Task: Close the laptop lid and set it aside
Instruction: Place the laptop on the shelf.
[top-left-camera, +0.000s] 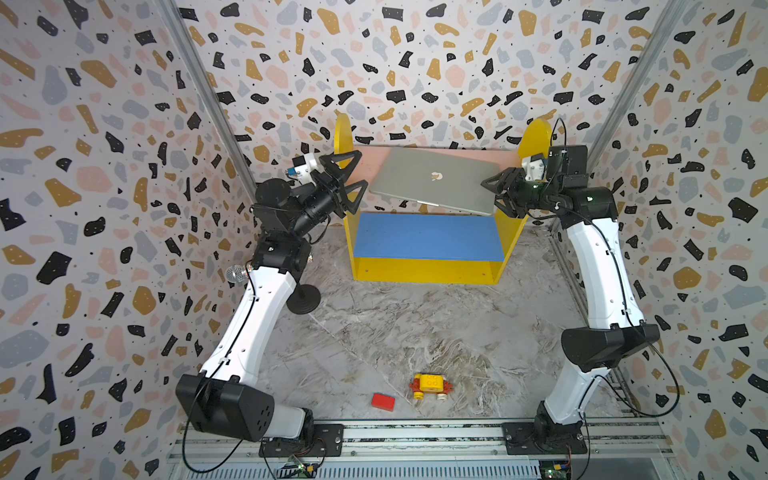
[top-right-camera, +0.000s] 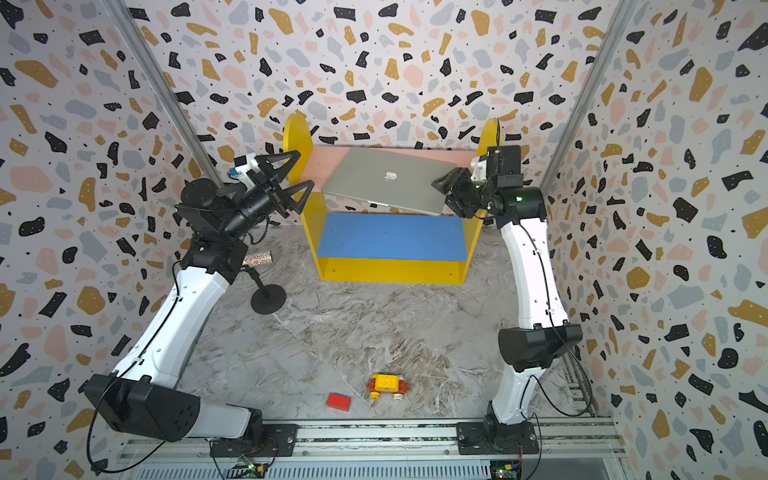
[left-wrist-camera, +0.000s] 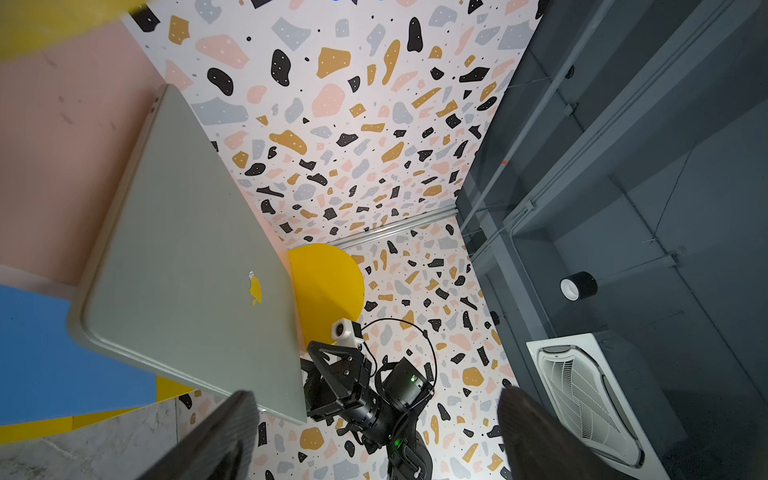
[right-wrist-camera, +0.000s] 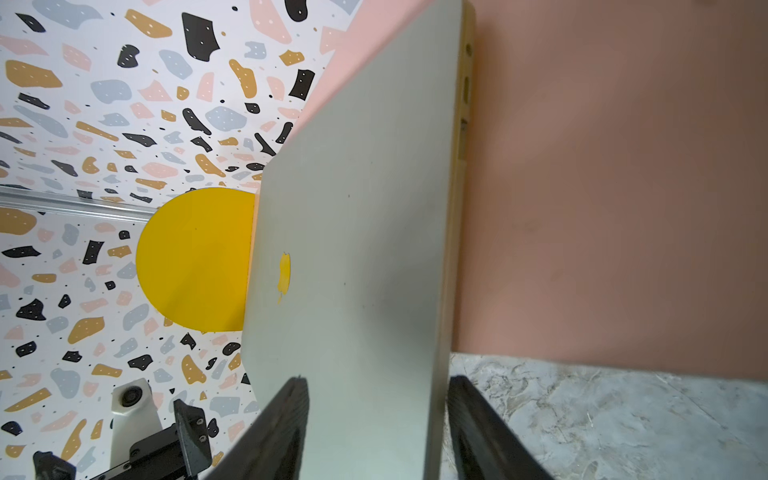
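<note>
One closed laptop (top-left-camera: 432, 183) lies on the pink top shelf (top-left-camera: 376, 160) of a yellow shelf unit (top-left-camera: 424, 272) at the back of the marble surface (top-left-camera: 415, 332). The laptop lid (right-wrist-camera: 353, 249) is folded flat with its apple logo facing up. The laptop sits skewed, and in both top views its near right corner juts past the shelf's front edge, above the blue lower shelf (top-left-camera: 424, 237).

The right gripper (top-left-camera: 490, 193) is at that right edge. Its fingers (right-wrist-camera: 286, 419) stand apart: one is over the lid with a gap, and the other is under the base, too close to tell whether it touches.

The left gripper (top-left-camera: 362, 168) hovers just beside the laptop's left corner, its fingers (left-wrist-camera: 224, 432) spread wide and clear of the laptop.

Near the front of the surface lie a red block (top-left-camera: 383, 401) and a yellow toy car (top-left-camera: 430, 386), well apart from the shelf unit. A microphone (top-left-camera: 236, 274) on a black stand (top-left-camera: 304, 300) stands beside the left arm (top-left-camera: 257, 316).
</note>
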